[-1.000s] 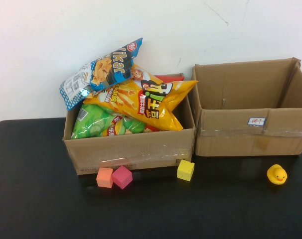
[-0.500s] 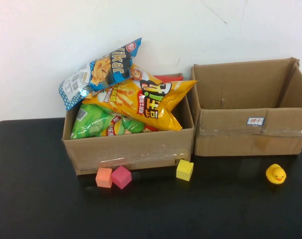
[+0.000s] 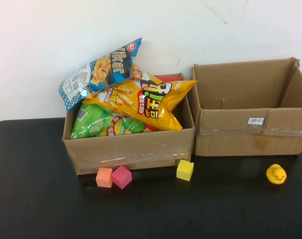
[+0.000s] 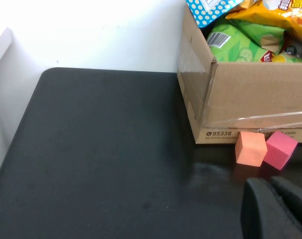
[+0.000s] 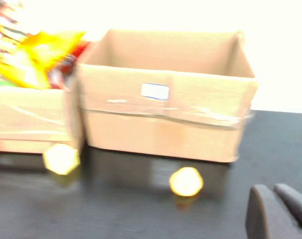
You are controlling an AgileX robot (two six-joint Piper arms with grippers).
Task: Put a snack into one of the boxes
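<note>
Two boxes, left (image 3: 128, 149) full of snacks (image 3: 141, 102), right (image 3: 250, 132) empty, at counter (image 3: 36, 199) rear edge; left tool (image 4: 275, 209) and right tool (image 5: 278, 214) near the front edge, both shut.

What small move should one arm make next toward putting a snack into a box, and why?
Probably the left gripper, high over the table well short of the orange cube, should rise toward the blue snack bag topping the full left box. The right box looks empty. The right gripper is moving high up, well back from the duck; neither holds anything.
</note>
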